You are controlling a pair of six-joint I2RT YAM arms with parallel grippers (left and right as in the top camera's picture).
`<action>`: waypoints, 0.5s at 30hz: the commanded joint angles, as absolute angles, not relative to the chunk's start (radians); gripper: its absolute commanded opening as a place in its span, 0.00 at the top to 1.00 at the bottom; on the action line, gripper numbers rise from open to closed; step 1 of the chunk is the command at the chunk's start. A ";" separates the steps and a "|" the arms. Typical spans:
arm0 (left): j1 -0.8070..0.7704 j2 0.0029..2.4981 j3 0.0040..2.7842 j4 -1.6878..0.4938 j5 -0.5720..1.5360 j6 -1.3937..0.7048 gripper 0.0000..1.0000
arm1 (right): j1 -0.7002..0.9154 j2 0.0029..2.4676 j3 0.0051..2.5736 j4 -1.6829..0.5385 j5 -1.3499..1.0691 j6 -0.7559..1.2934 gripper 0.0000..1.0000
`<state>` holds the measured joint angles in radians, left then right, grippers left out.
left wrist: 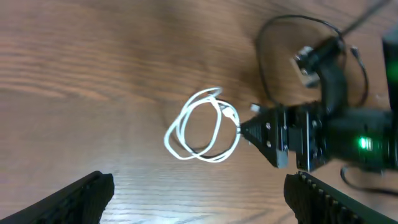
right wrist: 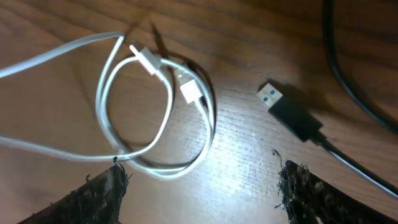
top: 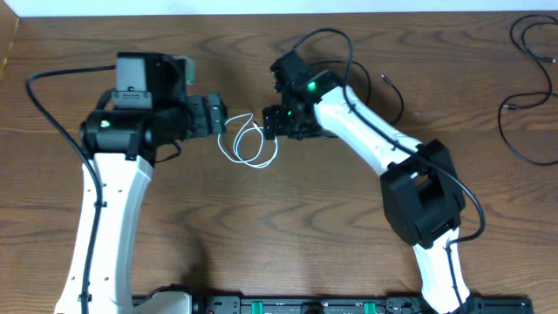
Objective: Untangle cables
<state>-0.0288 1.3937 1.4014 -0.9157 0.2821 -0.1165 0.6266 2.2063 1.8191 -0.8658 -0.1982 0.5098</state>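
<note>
Starting at the left with the left pincer [top: 220, 115]: released, fingers spread wide with nothing between them, hovering over the wooden surface [top: 288, 227] just left of the white cable [top: 248, 144]. Finding that cable lying flat on the surface between the two arms, doubled into a couple of overlapping loops, both white plugs sitting close together near the top of the coil. Judging the step in hand as taking a first hold on this coil. Aiming, for a clean job, at pinching one plug end rather than the middle of the loops, pinning the opposite side of the coil with the other pincer, then drawing the end out low and slowly along the surface without cinching any loop into a knot. Moving rightward to the right pincer [top: 270, 122]: likewise released and gripping nothing, poised at the coil's edge in its own wrist view. Watching there for a black plug [right wrist: 289, 112] with a blue insert, lying near the coil but apart from it, and taking care not to snag it. Seeing the black cables [top: 514, 148] at the far right edge, well apart from all this, probably waiting for a later turn. Reading no brand, label or writing anywhere; noting only a green light [top: 309, 85] glowing on each arm.
</note>
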 commanded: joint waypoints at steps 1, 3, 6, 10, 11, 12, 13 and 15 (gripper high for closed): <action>0.005 1.431 1.412 -0.918 0.276 -0.134 0.08 | 0.678 2.214 1.787 -0.830 -0.004 0.546 0.23; 0.013 1.447 1.412 -0.919 0.275 -0.133 0.08 | 0.702 2.220 1.772 -0.796 0.051 0.544 0.23; 0.016 1.470 1.412 -0.919 0.275 -0.133 0.08 | 0.732 2.264 1.771 -0.747 0.079 0.503 0.23; 0.016 1.483 1.411 -0.919 0.275 -0.133 0.08 | 0.741 2.321 1.771 -0.706 0.076 0.474 0.22; 0.016 1.483 1.411 -0.919 0.275 -0.133 0.08 | 0.741 2.326 1.771 -0.703 0.076 0.474 0.22; 0.016 1.483 1.411 -0.919 0.275 -0.133 0.08 | 0.741 2.331 1.771 -0.701 0.076 0.474 0.22; 0.016 1.483 1.411 -0.919 0.275 -0.133 0.08 | 0.741 2.336 1.771 -0.699 0.076 0.474 0.23; 0.016 1.483 1.411 -0.919 0.275 -0.133 0.08 | 0.741 2.340 1.771 -0.699 0.075 0.490 0.24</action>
